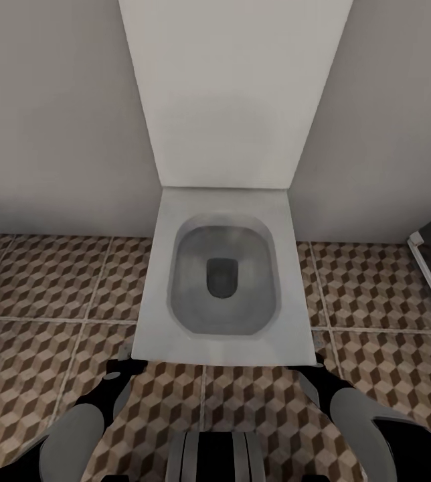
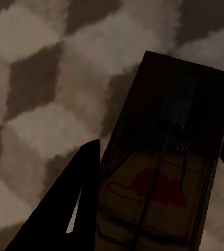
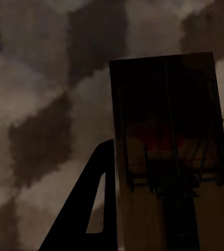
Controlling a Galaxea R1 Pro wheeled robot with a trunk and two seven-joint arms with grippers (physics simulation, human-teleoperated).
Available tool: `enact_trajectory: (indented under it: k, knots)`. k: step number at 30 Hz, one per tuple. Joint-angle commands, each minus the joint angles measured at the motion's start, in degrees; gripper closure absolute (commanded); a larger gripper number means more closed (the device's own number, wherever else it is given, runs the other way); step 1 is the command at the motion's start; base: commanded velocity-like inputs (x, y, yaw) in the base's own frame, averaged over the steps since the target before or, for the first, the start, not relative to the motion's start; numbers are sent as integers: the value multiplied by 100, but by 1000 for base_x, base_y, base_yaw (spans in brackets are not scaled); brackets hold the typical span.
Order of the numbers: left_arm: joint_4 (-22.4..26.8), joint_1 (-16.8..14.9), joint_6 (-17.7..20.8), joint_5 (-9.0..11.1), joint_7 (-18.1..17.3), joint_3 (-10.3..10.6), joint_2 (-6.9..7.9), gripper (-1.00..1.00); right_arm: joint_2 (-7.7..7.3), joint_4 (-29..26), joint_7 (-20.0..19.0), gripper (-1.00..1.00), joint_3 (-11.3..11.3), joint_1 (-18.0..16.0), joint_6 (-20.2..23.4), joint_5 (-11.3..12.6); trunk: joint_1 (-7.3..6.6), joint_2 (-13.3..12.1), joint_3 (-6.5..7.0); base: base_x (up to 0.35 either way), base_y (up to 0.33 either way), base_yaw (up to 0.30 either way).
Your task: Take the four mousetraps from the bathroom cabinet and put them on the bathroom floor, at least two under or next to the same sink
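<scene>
Carrying one mousetrap in each claw, facing the toilet [image 1: 222, 281].
Left claw [image 2: 161, 201] pinches a mousetrap [image 2: 169, 172], right claw [image 3: 166, 193] pinches another mousetrap [image 3: 169, 136]; each slab's long axis runs along the fingers, above the bathroom floor [image 1: 41, 375].

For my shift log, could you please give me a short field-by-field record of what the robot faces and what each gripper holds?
Facing: white toilet, lid up, against the wall
Floor: cube-pattern bathroom floor
Left gripper: mousetrap between its fingers, above the tiles
Right gripper: second mousetrap between its fingers, above the tiles
Sink: not recorded
</scene>
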State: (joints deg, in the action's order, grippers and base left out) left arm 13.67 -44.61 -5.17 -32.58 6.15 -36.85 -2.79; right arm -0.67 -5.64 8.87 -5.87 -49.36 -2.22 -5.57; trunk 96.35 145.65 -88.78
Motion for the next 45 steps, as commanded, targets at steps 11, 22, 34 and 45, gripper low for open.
enact_trajectory:
  k: [11,22,34,45]
  knots:
    - [-4,-4,-28,-65,19,-39,-3,100,-118,7,-6,100,-155,-3,-30,-47,-1,1,-3,0,0,0]
    - [-4,-4,-28,-65,18,-41,-3,100,-143,10,-5,100,-207,-3,-41,-49,-1,1,-3,0,0,0]
    - [2,-2,-42,-65,22,-40,12,100,-136,10,-8,100,-212,-3,-48,-49,17,10,-158,0,0,0]
    - [220,-4,-54,-65,27,-30,1,100,-135,10,-7,100,-212,-3,-51,-49,17,10,-158,0,0,0]
